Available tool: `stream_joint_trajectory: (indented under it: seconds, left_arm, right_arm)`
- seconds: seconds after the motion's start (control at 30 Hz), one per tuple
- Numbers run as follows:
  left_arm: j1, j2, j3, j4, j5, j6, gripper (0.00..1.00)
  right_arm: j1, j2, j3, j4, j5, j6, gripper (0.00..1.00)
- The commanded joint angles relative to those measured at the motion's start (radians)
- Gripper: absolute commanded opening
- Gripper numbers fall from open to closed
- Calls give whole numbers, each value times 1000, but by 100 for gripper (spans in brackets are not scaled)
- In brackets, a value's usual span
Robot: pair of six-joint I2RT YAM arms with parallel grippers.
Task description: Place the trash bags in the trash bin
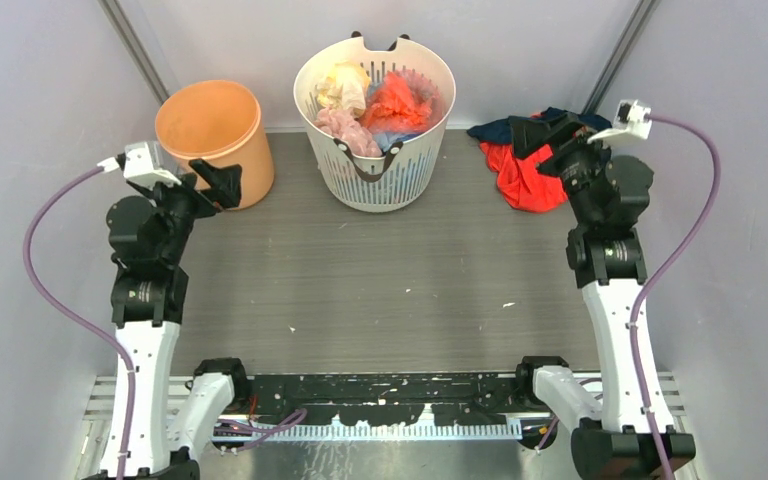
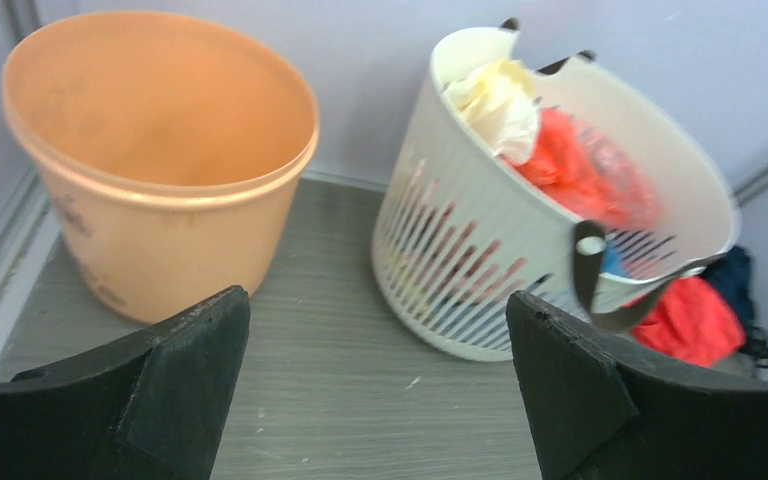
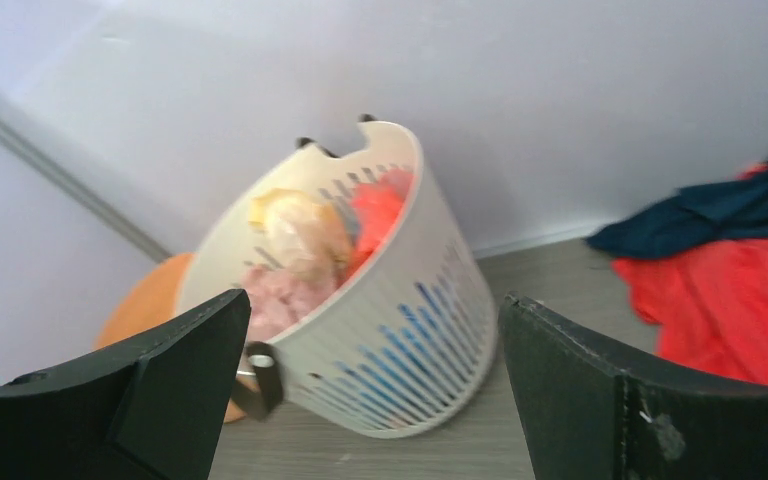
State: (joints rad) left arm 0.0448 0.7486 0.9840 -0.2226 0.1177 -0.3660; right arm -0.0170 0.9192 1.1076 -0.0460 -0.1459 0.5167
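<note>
The orange trash bin (image 1: 210, 130) stands upright and looks empty at the back left; it also shows in the left wrist view (image 2: 160, 170) and partly in the right wrist view (image 3: 145, 300). The pale-yellow trash bag (image 1: 340, 85) lies crumpled in the white basket, at its back left, also seen in the left wrist view (image 2: 500, 95) and the right wrist view (image 3: 295, 225). My left gripper (image 1: 222, 183) is open and empty just in front of the bin's right side (image 2: 375, 300). My right gripper (image 1: 548, 138) is open and empty at the back right (image 3: 374, 300).
The white slotted basket (image 1: 375, 190) stands at the back middle, holding red, pink and blue plastic bundles beside the yellow bag. A red and navy cloth heap (image 1: 520, 170) lies at the back right under my right gripper. Grey walls close the back and sides.
</note>
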Motion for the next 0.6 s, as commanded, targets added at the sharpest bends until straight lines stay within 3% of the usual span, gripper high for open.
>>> stream_joint_trajectory:
  seconds: [0.0,0.13,0.23,0.37,0.4,0.47,0.57]
  left_arm:
    - [-4,60,132,6,122,-87,100]
    - [-3,177,307,34,209,-133,100]
    - [-4,271,448,43,282,-177,100]
    - [-3,415,687,-126,357,-194,100]
    - [-4,444,730,-146,385,-197,100]
    - [-3,481,739,-96,445,-232,100]
    - [1,489,622,67,454,-329,100]
  right_arm:
    - [3,137,157,24,-243,176,100]
    - [1,301,270,73,-323,410,100]
    - [-5,447,306,379,-495,629,100]
    - [2,622,482,491,-613,782,100]
    - [9,640,536,402,-613,731,100]
    - [65,669,706,28,-524,460,100]
    - [198,740,1065,-513,-205,67,100]
